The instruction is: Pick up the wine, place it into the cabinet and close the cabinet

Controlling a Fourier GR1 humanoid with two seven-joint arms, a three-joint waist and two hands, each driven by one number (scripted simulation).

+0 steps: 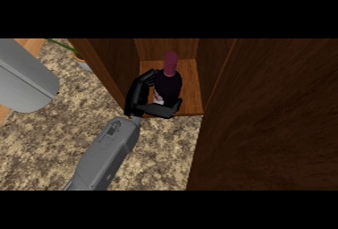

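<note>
Inside the open wooden cabinet (218, 67), over its light wood shelf (191, 85): a dark wine bottle (169, 82) with a maroon neck and a pale label, held upright near the shelf's front edge. Wrapped around the bottle's lower body: one black robot hand (146, 96), fingers curled along the bottle's left side, thumb closed across the base, gripping it. Trailing back from that hand toward the view's lower edge: a grey forearm (105, 156), crossing the speckled beige table (46, 147). To the right, filling much of the view: a tall dark brown cabinet door (271, 120), swung open. Near the table's far left: a grey curved object (23, 78), only partly seen, and beyond it a green stem in a small pot (76, 54), tucked beside the cabinet's left wall. Which arm holds the bottle cannot be told.
</note>
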